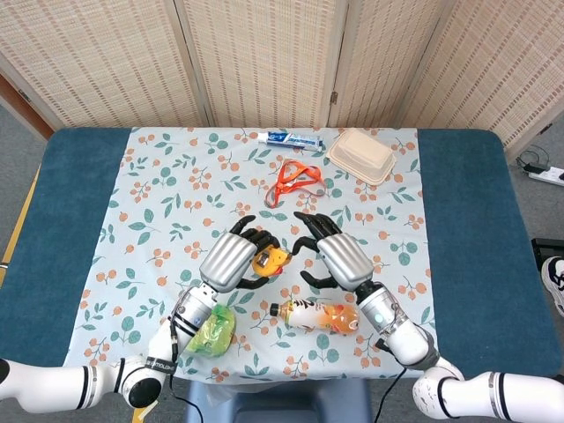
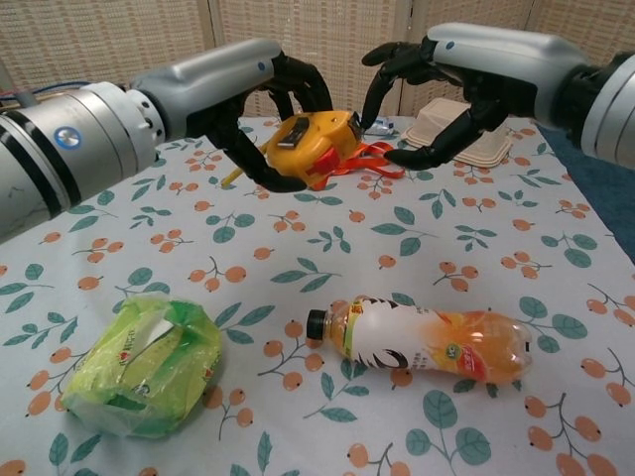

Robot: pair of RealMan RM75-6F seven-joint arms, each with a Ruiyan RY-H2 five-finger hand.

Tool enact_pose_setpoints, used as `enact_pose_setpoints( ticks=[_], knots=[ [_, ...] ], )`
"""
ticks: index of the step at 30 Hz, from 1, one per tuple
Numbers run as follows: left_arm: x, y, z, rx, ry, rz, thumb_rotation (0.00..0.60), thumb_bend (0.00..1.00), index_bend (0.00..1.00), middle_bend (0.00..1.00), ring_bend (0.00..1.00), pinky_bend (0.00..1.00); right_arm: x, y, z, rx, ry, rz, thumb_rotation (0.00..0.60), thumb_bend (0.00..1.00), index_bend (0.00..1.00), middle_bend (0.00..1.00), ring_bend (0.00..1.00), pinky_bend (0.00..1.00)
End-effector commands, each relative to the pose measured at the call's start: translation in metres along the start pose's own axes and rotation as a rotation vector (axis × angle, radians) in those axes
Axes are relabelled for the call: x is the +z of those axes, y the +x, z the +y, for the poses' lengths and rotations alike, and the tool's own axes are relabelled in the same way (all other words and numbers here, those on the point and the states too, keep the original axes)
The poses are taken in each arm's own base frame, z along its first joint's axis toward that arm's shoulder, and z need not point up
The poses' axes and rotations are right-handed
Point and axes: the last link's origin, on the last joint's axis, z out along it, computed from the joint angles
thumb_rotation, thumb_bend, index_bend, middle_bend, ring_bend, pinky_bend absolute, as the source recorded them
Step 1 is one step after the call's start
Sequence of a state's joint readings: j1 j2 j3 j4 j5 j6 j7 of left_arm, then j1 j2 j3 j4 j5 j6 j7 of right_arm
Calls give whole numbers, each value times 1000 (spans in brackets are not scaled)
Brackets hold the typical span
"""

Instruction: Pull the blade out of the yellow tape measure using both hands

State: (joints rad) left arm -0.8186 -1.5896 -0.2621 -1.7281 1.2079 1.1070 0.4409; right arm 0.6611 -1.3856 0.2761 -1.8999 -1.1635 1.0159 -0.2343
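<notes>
Nearest me, the green bag [image 2: 147,369] and the orange drink bottle [image 2: 427,340] are lying on the flowered tablecloth [image 2: 298,268], and I am leaving both alone. Above them I am holding the yellow tape measure [image 2: 314,147] up off the table in my left hand [image 2: 260,109], fingers wrapped round the case from behind and underneath. My right hand [image 2: 437,94] is hovering just beside the case, fingers spread and curved toward it, holding nothing; from the head view it is sitting close to the tape measure's right side, but I cannot tell whether any fingertip is touching.

So the lift and the grip on the case look done. No blade is showing out of the case, so the pull itself is not yet begun: I judge I need to pinch the blade's tip with the right hand, then draw the hands apart.

Farther off, the orange strap [image 2: 362,157], the beige box [image 2: 466,134] and the toothpaste tube [image 1: 291,139] are sitting untouched.
</notes>
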Motion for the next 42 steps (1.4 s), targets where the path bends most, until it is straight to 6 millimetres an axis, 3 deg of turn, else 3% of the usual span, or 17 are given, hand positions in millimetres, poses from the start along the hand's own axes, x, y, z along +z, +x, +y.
enact_pose_setpoints(
  ticks=[1, 24, 42],
  knots=[
    [0, -1, 2, 4, -4, -2, 600, 377, 578, 573, 471, 145, 2, 0, 0, 11, -3, 5, 600, 370, 413, 42, 4, 0],
    [1, -2, 9, 28, -9, 5, 600, 379, 579, 574, 471, 135, 5, -2, -2, 20, -7, -13, 600, 370, 427, 55, 28, 0],
    [2, -8, 4, 29, 13, -14, 600, 380, 579, 574, 471, 131, 5, -6, -1, 22, -21, -7, 600, 370, 593, 110, 65, 0]
  ],
)
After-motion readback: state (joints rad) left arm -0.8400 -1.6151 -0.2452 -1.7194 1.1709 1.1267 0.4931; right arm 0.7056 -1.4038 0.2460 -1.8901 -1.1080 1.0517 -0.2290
